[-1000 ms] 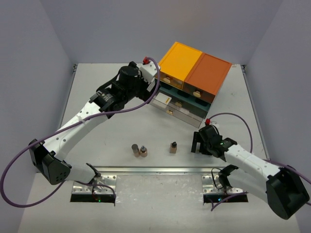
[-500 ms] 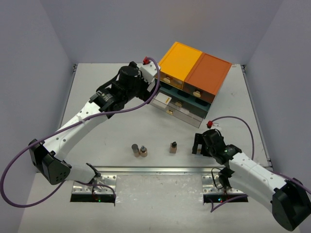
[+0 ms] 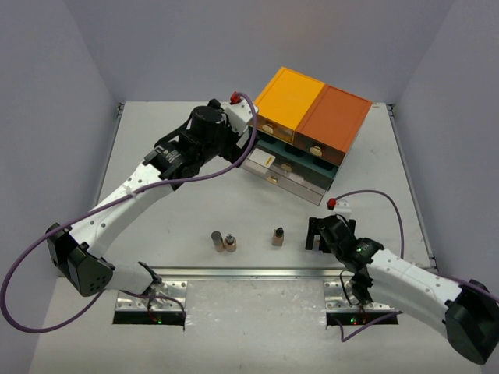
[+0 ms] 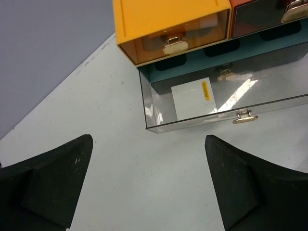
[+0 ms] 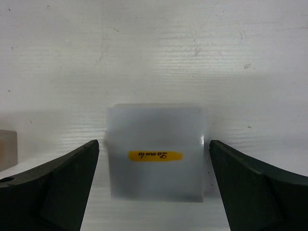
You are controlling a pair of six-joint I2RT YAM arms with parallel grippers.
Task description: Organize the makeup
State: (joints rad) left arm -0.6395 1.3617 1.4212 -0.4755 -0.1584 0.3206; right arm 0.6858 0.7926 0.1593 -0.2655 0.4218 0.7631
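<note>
In the right wrist view a flat white square (image 5: 156, 159) with a yellow label lies on the table between the fingers of my right gripper (image 5: 154, 144), which is open and clear of its sides. From above, that gripper (image 3: 316, 234) hides the square. Three tiny brown bottles (image 3: 217, 240) (image 3: 230, 243) (image 3: 277, 236) stand to its left; the edge of one (image 5: 7, 144) shows at the wrist view's left. My left gripper (image 4: 148, 144) is open and empty, facing a pulled-out clear drawer (image 4: 159, 122) with another white square (image 4: 192, 98) inside.
The drawer chest (image 3: 312, 117), with its yellow-orange and darker orange tops, stands at the back right, and the left gripper (image 3: 234, 144) is at its left corner. Its clear bottom drawer (image 3: 284, 175) sticks out toward the front. A metal rail (image 3: 249, 274) runs along the near edge.
My right gripper has drawn slightly nearer and to the left, low over the table, and its jaws have opened a touch wider. The left arm has not moved.
</note>
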